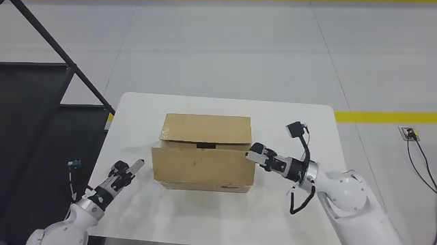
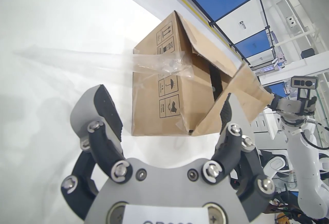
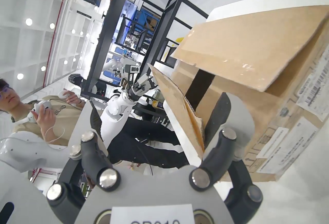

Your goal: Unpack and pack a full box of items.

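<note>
Box [image 1: 205, 156] of brown cardboard sits at the centre of the white table [image 1: 143, 115], top flaps partly raised. Right gripper [image 1: 254, 153], at the box's 3 o'clock end, is released, with a flap corner between its spread fingers. Left gripper [image 1: 136, 166], at 8 o'clock, is released and apart from the box.

One cardboard box [image 1: 205, 166]. One white table [image 1: 143, 119]. Two top flaps on the box, a rear flap [image 3: 244, 52] and a front flap [image 3: 174, 99]. One strip of clear tape [image 2: 159, 65]. Two grippers, the left gripper [image 1: 136, 166] and the right gripper [image 1: 254, 153].
</note>
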